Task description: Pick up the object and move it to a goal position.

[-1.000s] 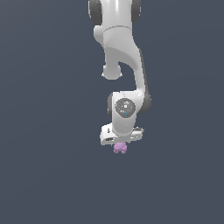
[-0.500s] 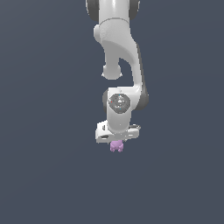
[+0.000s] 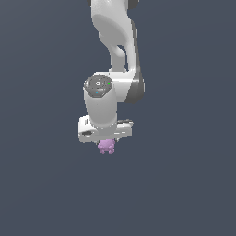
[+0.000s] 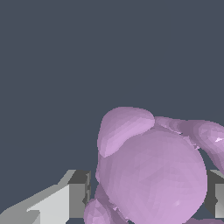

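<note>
In gripper [image 3: 106, 140]: one object [image 3: 106, 146] (pink-purple, lumpy).

I count one arm [image 3: 113, 60], mine, and one tool [image 3: 106, 142] at its end. That tool shows two fingers [image 4: 79, 192], one on each side of the load. There is one object [image 3: 106, 146], a pink-purple lumpy figure. On it I can count three rounded knobs in the wrist view.
</note>
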Controlling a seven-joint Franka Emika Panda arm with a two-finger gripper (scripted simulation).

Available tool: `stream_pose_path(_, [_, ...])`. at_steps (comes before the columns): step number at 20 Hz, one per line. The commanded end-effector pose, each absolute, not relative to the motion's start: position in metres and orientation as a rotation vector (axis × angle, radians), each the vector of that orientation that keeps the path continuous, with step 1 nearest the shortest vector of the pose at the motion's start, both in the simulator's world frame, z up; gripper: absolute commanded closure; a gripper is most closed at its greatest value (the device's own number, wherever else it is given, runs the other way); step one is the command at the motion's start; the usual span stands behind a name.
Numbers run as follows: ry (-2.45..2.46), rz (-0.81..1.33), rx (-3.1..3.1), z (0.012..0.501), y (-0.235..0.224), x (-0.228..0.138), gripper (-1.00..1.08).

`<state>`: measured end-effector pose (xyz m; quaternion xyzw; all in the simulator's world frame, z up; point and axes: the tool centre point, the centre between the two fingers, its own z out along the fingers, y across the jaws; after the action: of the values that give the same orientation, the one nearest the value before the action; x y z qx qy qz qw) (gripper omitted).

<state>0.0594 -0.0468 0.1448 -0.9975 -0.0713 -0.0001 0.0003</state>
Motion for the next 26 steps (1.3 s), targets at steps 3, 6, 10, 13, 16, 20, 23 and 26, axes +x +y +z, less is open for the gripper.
stream_pose_path(3, [-0.224,0.0,-3.132,0.188,-0.084,0.06,1.08])
stream_pose_path(6, [-0.224,0.0,-3.132,0.216,-0.108,0.061,1.08])
stream_pose_path(10, [-0.224,0.0,-3.132,0.252,-0.139,0.062,1.08])
stream_pose_path(13, [-0.224,0.0,-3.132,0.278,-0.162,0.064,1.08])
stream_pose_path(16, [-0.225,-0.001,-3.132,0.302,-0.182,0.065,1.08])
stream_pose_path(20, [-0.225,0.0,-3.133,0.328,-0.205,0.068,1.08])
stream_pose_path(23, [-0.225,0.0,-3.133,0.344,-0.219,0.069,1.08])
stream_pose_path(26, [-0.225,0.0,-3.133,0.356,-0.23,0.071,1.08])
